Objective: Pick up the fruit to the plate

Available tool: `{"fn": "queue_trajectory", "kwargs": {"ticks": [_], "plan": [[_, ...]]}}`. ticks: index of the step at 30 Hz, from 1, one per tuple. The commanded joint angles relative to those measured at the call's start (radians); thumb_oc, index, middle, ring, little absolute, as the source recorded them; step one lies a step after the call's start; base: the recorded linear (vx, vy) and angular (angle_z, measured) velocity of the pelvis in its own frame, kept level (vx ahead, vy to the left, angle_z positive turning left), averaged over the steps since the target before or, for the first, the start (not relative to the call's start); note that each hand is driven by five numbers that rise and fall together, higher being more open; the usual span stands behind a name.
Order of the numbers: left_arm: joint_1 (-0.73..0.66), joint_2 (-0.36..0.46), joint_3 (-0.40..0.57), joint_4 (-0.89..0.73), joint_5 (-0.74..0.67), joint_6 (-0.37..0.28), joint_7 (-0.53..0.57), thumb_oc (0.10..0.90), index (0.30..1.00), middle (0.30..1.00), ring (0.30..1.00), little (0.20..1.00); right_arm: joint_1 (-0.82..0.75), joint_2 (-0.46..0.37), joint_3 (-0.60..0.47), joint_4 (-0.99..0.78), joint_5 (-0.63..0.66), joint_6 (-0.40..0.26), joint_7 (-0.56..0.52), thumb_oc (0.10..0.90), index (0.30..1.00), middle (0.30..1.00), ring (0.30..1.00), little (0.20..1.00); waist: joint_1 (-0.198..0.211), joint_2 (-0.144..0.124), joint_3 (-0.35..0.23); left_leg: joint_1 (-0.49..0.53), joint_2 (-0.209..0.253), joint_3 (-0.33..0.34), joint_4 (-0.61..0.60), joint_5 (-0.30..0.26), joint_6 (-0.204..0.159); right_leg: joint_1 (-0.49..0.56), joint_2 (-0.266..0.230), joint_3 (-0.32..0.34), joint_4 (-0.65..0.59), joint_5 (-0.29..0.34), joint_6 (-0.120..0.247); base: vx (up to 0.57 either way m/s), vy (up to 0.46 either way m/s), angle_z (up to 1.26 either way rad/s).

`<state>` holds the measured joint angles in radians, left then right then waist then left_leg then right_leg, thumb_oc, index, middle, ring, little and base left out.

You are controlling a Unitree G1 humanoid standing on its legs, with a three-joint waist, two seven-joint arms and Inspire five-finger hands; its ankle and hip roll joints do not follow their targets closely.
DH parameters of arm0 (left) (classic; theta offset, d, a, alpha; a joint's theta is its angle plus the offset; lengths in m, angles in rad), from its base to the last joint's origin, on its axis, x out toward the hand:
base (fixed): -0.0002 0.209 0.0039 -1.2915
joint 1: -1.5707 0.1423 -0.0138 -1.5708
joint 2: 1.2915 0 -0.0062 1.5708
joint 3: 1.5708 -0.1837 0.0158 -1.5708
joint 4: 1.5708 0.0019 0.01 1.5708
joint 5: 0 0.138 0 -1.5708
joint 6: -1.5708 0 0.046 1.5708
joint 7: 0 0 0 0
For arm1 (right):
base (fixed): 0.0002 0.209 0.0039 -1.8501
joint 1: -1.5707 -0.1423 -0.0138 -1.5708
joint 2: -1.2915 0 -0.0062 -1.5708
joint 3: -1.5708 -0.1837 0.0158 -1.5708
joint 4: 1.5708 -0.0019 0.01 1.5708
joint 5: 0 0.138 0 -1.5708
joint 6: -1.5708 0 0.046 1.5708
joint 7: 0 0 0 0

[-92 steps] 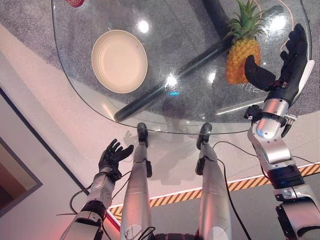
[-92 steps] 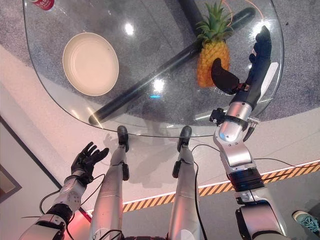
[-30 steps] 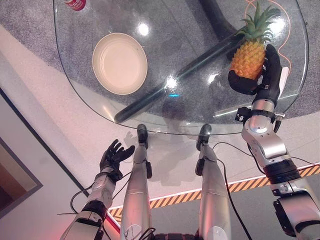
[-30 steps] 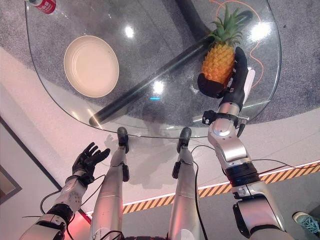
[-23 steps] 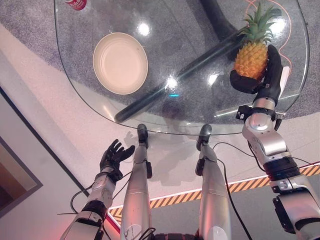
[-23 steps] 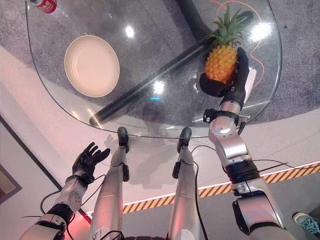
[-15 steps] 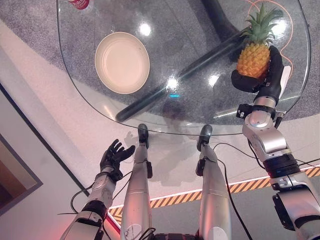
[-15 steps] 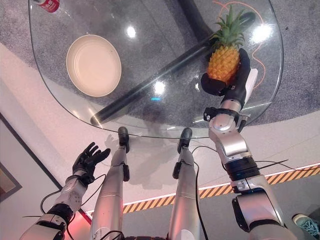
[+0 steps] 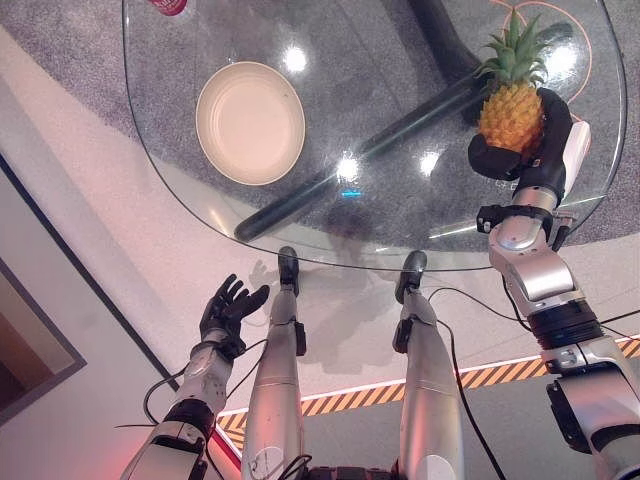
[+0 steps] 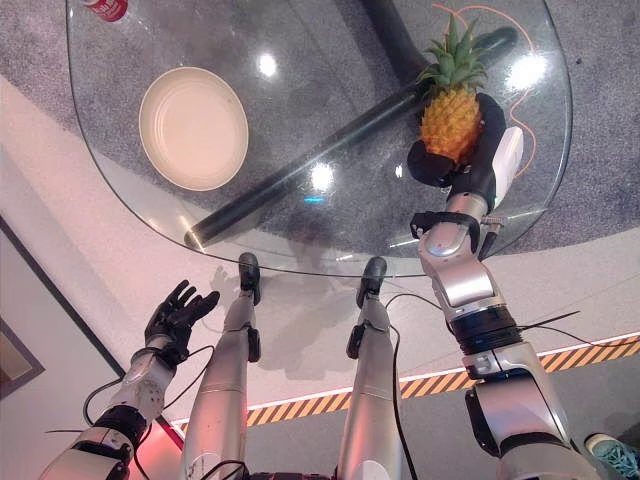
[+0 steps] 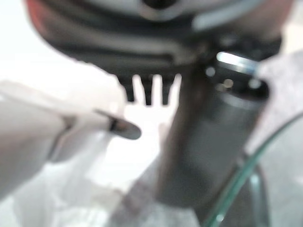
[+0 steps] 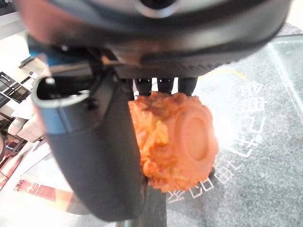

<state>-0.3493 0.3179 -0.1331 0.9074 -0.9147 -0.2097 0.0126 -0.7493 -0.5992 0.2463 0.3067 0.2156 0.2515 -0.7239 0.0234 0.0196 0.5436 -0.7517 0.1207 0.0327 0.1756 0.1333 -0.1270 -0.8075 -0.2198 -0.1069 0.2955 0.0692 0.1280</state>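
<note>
Right hand (image 9: pixel 520 150) curled round pineapple (image 9: pixel 510 112), thumb under its base, fruit on its side at right side of glass desk (image 9: pixel 400 225). Cream plate (image 9: pixel 250 122) well apart, on desk's left part, bare. Left hand (image 9: pixel 228 308) below desk edge, fingers spread, holding nothing.

Orange pineapple (image 9: pixel 510 112) with green crown, cream plate (image 9: pixel 251 122), dark hand (image 9: pixel 530 150).
</note>
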Motion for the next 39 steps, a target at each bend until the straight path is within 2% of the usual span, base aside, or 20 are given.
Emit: {"fn": "queue_trajectory", "kwargs": {"ticks": [1,4,10,14,20,27,39], "plan": [[0.028,0.017,0.038,-0.001,-0.083,-0.057,0.032,0.8,0.9,0.9,0.9,0.9,0.008,-0.05,0.056,0.018,-0.033,-0.012,-0.01,0.1,0.3,0.3,0.3,0.2,0.01,0.0,-0.024,-0.026,-0.055,-0.005,0.047,-0.055,0.031,0.015,0.028,-0.071,-0.029,-0.007,-0.008,0.0,0.0,0.0],[0.02,0.023,0.057,-0.014,-0.116,-0.091,0.068,0.8,0.9,0.9,0.9,0.9,0.007,-0.054,0.055,0.022,-0.034,-0.028,-0.024,0.1,0.3,0.3,0.3,0.2,0.011,0.0,-0.024,-0.023,-0.055,-0.006,0.047,-0.056,0.031,0.017,0.026,-0.073,-0.026,-0.01,-0.008,0.0,0.0,0.0],[-0.027,0.06,0.132,-0.05,-0.139,-0.176,0.212,0.8,0.9,0.9,0.9,0.9,0.014,-0.052,0.05,0.004,-0.058,-0.048,-0.062,0.1,0.3,0.3,0.3,0.2,0.01,-0.004,-0.024,-0.018,-0.055,-0.012,0.048,-0.057,0.029,0.02,0.027,-0.07,-0.022,-0.016,-0.008,0.0,0.0,0.0],[-0.075,0.096,0.183,-0.079,-0.125,-0.255,0.317,0.8,0.9,0.9,0.9,0.9,0.017,-0.05,0.046,-0.006,-0.072,-0.076,-0.11,0.1,0.3,0.3,0.3,0.2,0.008,-0.009,-0.024,-0.013,-0.054,-0.015,0.051,-0.06,0.025,0.026,0.025,-0.07,-0.022,-0.02,-0.009,0.0,-0.008,0.0],[-0.154,0.134,0.22,-0.119,-0.085,-0.318,0.411,0.8,0.9,0.9,0.9,0.9,0.012,-0.045,0.03,-0.015,-0.082,-0.111,-0.16,0.1,0.3,0.3,0.3,0.2,0.0,-0.013,-0.024,-0.017,-0.053,-0.017,0.058,-0.064,0.022,0.022,0.025,-0.065,-0.019,-0.024,-0.011,0.0,0.0,0.0],[-0.192,0.149,0.222,-0.18,-0.011,-0.33,0.464,0.8,0.9,0.9,0.9,0.9,0.015,-0.043,0.004,-0.043,-0.105,-0.127,-0.187,0.1,0.3,0.3,0.3,0.2,-0.002,-0.015,-0.024,-0.024,-0.053,-0.018,0.056,-0.067,0.021,0.016,0.026,-0.061,-0.022,-0.023,-0.009,0.0,0.0,0.0],[-0.207,0.133,0.234,-0.267,0.023,-0.38,0.479,0.8,0.9,0.9,0.9,0.9,0.021,-0.021,-0.041,-0.096,-0.246,-0.221,-0.284,0.1,0.3,0.3,0.3,0.2,-0.004,-0.017,-0.024,-0.03,-0.052,-0.019,0.052,-0.073,0.021,0.016,0.029,-0.058,-0.033,-0.024,-0.005,0.0,0.0,0.0]]}}
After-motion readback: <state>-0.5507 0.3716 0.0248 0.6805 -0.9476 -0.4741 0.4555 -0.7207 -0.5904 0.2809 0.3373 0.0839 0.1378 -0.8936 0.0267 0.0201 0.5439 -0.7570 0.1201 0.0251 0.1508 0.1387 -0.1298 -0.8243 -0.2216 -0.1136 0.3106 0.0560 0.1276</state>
